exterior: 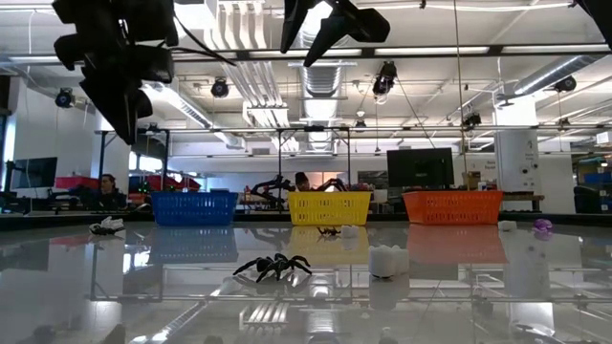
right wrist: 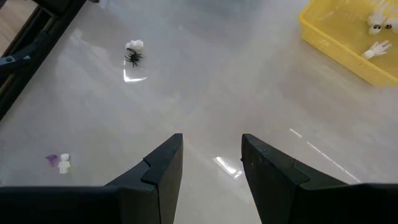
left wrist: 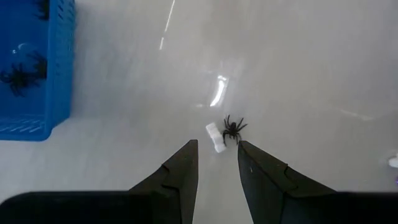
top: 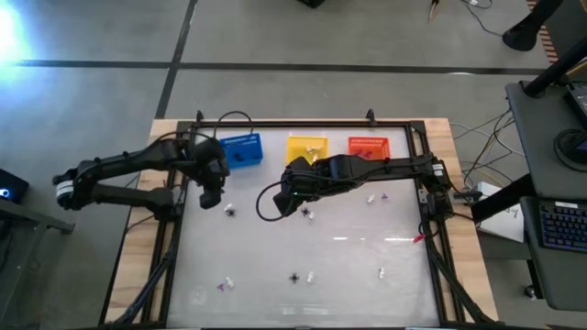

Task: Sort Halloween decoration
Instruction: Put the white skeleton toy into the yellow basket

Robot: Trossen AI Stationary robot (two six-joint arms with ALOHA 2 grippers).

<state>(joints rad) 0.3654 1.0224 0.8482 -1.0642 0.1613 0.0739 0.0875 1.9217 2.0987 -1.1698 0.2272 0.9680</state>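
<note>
The Halloween decoration lies scattered over the white table as tiny pieces. A black spider (left wrist: 233, 129) and a whitish piece (left wrist: 216, 137) lie side by side just beyond my left gripper (left wrist: 217, 144), which hangs open and empty above them, near the blue basket (top: 241, 149). My right gripper (right wrist: 211, 138) hovers open and empty over bare table in front of the yellow basket (top: 307, 147). Another spider (exterior: 273, 266) and a whitish piece (exterior: 385, 260) lie near the table's front. The blue basket holds spiders (left wrist: 22, 74); the yellow one holds whitish pieces (right wrist: 376, 48).
An orange basket (top: 368, 147) stands right of the yellow one along the far edge. A purple and a whitish piece (right wrist: 59, 162) lie toward the near left. More pieces (top: 376, 196) lie at the right. A black frame (top: 431, 197) rims the table.
</note>
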